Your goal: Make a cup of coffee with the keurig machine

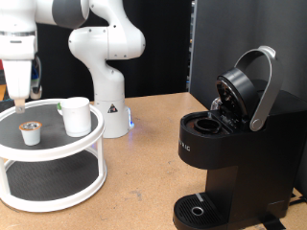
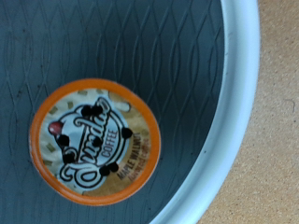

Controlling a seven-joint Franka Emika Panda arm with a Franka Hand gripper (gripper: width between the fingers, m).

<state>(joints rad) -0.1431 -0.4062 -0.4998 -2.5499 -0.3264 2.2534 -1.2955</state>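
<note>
The white two-finger gripper is hanging at the far left of the exterior view, directly above the small white coffee pod sitting on the top shelf of the round white two-tier stand. Whether the fingers are spread or pinched, I cannot tell; nothing is sitting between them. The wrist view is looking straight down on the pod's orange-rimmed printed foil lid, resting on dark patterned matting just beside the stand's white rim. That pod is looking light and thin-walled, with a foil top that would puncture easily, so a gentle pinch across its sides seems the place to take it. The plain white tapered cup is standing just right of the pod on the same shelf. Well apart at the right, the boxy matte-black keurig machine is sitting with its silver-grey handle raised and its chamber gaping open.
</note>
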